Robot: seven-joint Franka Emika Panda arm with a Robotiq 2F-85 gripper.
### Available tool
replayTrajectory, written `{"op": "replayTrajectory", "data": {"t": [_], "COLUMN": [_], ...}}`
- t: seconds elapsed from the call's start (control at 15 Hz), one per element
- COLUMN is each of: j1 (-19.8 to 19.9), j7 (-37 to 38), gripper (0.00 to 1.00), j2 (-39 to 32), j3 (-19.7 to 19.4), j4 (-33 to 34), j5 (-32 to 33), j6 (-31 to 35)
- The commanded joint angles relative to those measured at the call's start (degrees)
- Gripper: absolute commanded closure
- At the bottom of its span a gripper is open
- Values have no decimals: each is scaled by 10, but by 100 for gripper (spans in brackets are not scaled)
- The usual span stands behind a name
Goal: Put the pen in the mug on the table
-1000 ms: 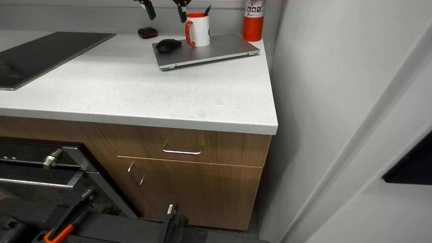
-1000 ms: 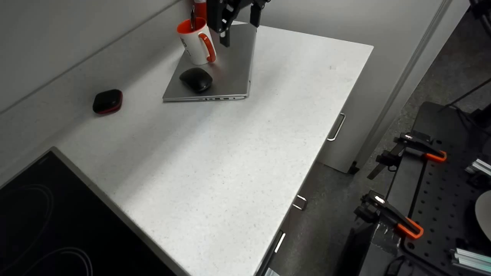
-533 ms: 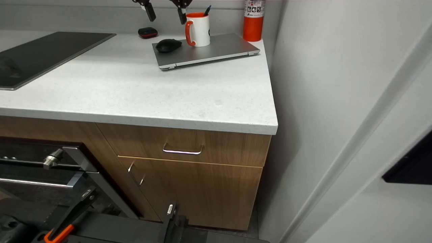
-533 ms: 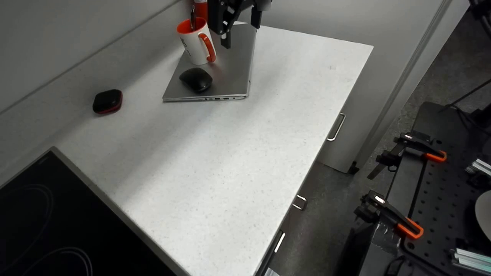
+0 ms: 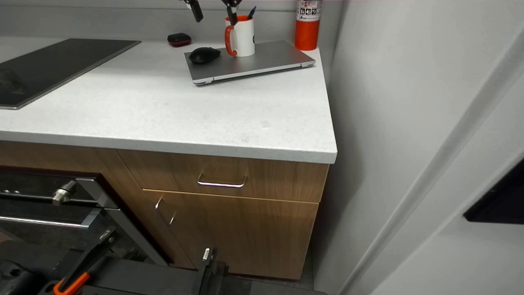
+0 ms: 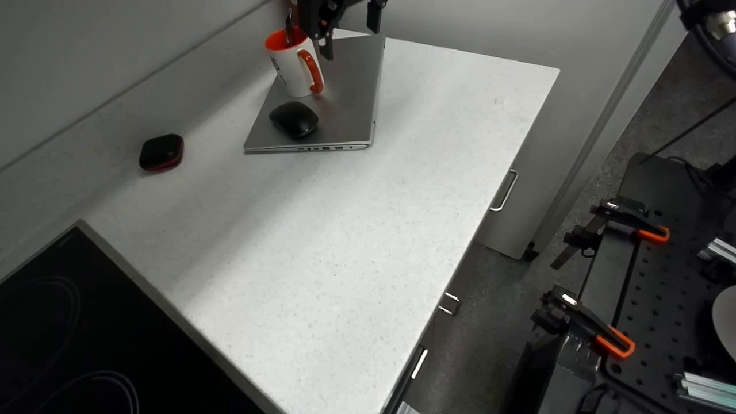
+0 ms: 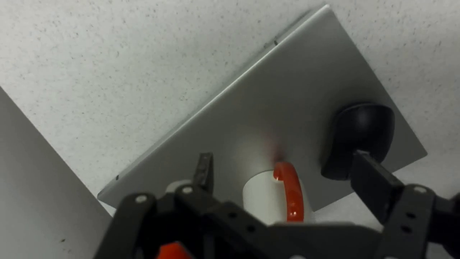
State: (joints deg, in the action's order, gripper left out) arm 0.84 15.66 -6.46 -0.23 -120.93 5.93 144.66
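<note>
Pen (image 5: 251, 12): stood in the mug (image 5: 244, 40), tilted, its upper end raised above the rim
Mug: set upright on the closed laptop (image 5: 278, 53)
Fingers (image 7: 375, 187): spread apart, the mug seen between them in the wrist view; contact cannot be told
Laptop: laid at the far right of the worktop (image 5: 229, 114) in an exterior view
Mouse (image 5: 204, 55): placed on the laptop, left of the mug
Canister (image 5: 307, 35): set in the far right corner
</note>
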Motion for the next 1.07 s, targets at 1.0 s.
{"op": "replayTrajectory", "data": {"t": [1.0], "j1": [-12], "j7": [64], "gripper": [0], "j2": [-96], "j3": [-33], "j4": [114], "j5": [-12], "j6": [8]}}
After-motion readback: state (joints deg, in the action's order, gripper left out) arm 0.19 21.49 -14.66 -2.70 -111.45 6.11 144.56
